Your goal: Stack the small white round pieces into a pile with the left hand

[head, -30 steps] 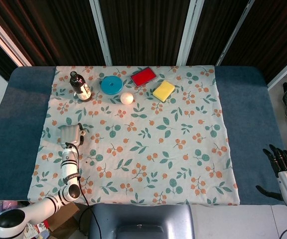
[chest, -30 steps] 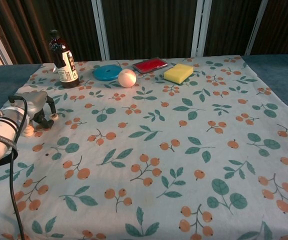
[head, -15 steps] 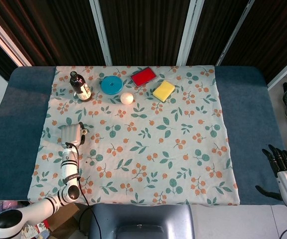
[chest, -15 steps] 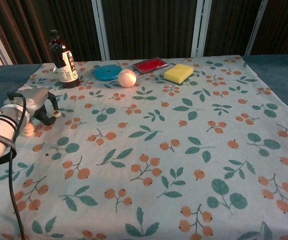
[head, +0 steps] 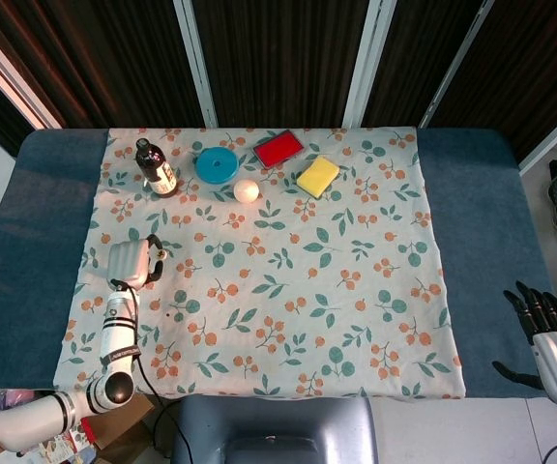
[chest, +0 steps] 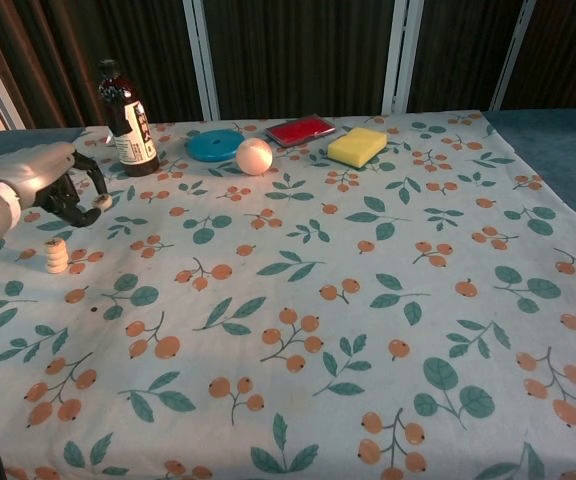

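A short pile of small white round pieces (chest: 57, 255) stands upright on the flowered cloth (chest: 368, 300) near its left edge, seen only in the chest view. My left hand (chest: 63, 185) hangs above and just behind the pile, clear of it. Its fingers are nearly closed, with one small round piece between them. In the head view the left hand (head: 131, 262) sits over the cloth's left side, and I cannot make out the pile there. My right hand (head: 547, 332) rests off the table at the lower right with fingers spread and nothing in it.
Along the far edge stand a dark bottle (chest: 128, 122), a blue disc (chest: 214, 146), a pale ball (chest: 254, 156), a flat red box (chest: 301, 129) and a yellow sponge (chest: 357, 146). Bare blue table (head: 472, 222) flanks the cloth.
My left hand has lifted up and drawn back to the left, away from the pile, which now stands on its own. The right hand has stayed put.
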